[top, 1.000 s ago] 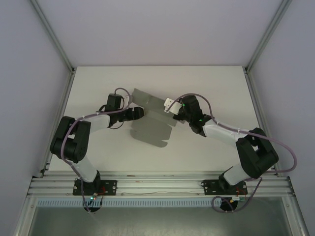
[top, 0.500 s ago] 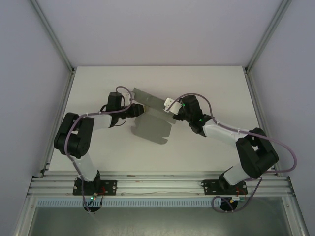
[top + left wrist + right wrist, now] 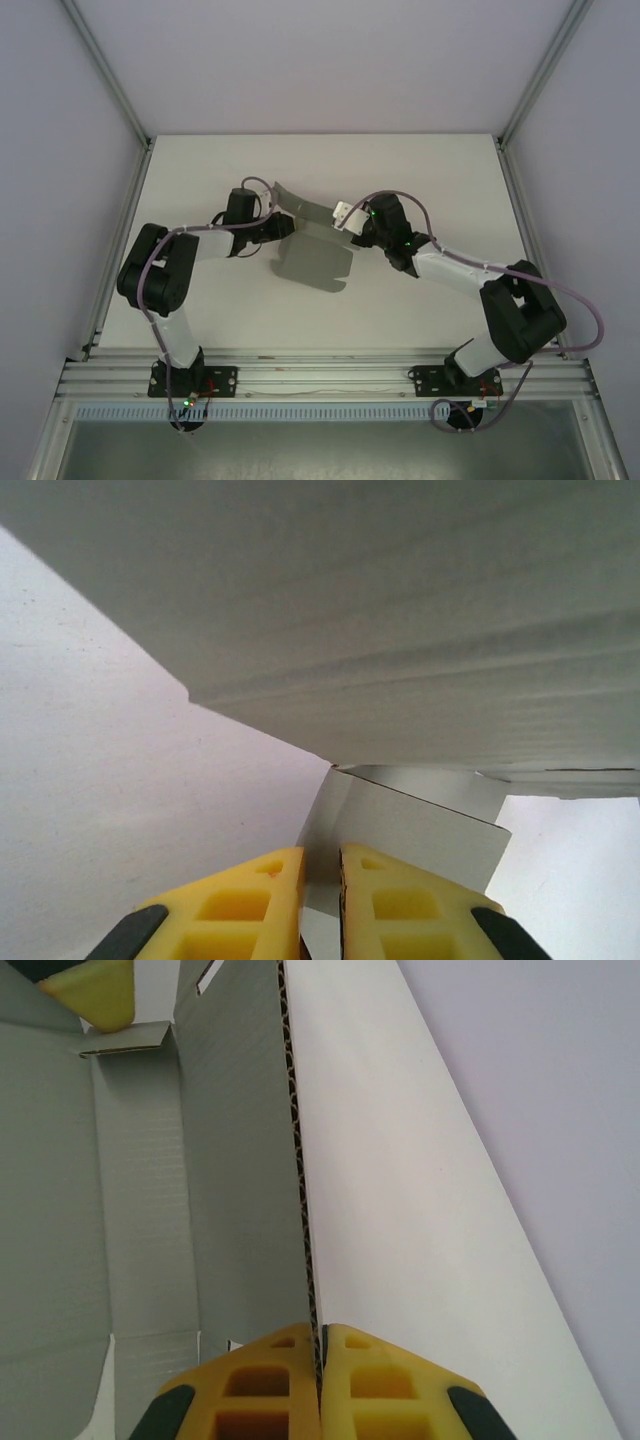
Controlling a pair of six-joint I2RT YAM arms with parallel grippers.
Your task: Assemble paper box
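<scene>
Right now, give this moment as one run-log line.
left hand: closing on paper box | right hand: shut on paper box | paper box: half-folded

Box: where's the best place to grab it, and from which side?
Take the box by the free edge of a raised wall, coming edge-on from outside so the jaws straddle it. It is thin sheet, so flat panels offer nothing to pinch, while an upright wall fits between the jaws. The right gripper is shut on one that way.
</scene>
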